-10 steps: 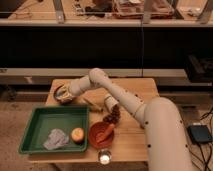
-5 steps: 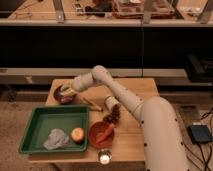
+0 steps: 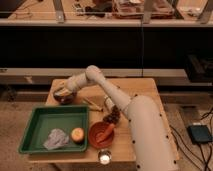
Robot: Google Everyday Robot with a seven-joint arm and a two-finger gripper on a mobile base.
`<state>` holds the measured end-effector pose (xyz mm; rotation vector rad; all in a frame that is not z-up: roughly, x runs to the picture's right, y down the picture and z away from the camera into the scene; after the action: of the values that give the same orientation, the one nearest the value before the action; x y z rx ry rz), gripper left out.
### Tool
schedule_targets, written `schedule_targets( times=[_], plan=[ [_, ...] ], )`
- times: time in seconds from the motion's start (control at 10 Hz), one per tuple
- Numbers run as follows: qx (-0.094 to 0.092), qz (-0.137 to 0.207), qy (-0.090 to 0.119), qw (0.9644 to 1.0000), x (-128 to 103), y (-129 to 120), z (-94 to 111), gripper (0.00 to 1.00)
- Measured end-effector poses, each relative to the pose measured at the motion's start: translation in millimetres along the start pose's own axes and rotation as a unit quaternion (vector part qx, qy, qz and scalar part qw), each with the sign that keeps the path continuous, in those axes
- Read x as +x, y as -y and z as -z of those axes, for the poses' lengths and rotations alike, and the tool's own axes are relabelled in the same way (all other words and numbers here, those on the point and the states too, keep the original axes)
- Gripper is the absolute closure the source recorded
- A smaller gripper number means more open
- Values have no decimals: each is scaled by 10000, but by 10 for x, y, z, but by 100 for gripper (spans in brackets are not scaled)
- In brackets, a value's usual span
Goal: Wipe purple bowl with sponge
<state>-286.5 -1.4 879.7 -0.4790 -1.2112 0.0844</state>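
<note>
The purple bowl (image 3: pixel 64 97) sits at the back left of the wooden table (image 3: pixel 135 92), dull maroon and round. My gripper (image 3: pixel 62 90) is at the end of the white arm, right over the bowl's inside, pressing a pale yellowish sponge (image 3: pixel 61 91) into it. The sponge covers much of the bowl's inside, and the fingertips are hidden against it.
A green tray (image 3: pixel 40 125) at the front left holds a grey cloth (image 3: pixel 55 139) and an orange fruit (image 3: pixel 77 134). An orange-red bowl (image 3: pixel 102 134) with a utensil stands beside it. A dark bunch of grapes (image 3: pixel 114 116), a pale stick (image 3: pixel 92 104) and a small white cup (image 3: pixel 104 158) lie nearby.
The gripper with the sponge has shifted slightly within the bowl, a little to the left and down. Everything else stands as before.
</note>
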Motion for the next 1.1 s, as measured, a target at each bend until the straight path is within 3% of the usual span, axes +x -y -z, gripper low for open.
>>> schedule_targets(
  times=[0.2, 0.4, 0.7, 1.1],
  plan=[
    [-100, 3, 77, 9999, 4, -26, -109, 100],
    [-230, 29, 140, 9996, -62, -141, -83, 100],
    [-414, 82, 141, 9990, -169, -329, 93, 100],
    [-424, 60, 82, 9991, -142, -477, 426, 100]
  ],
)
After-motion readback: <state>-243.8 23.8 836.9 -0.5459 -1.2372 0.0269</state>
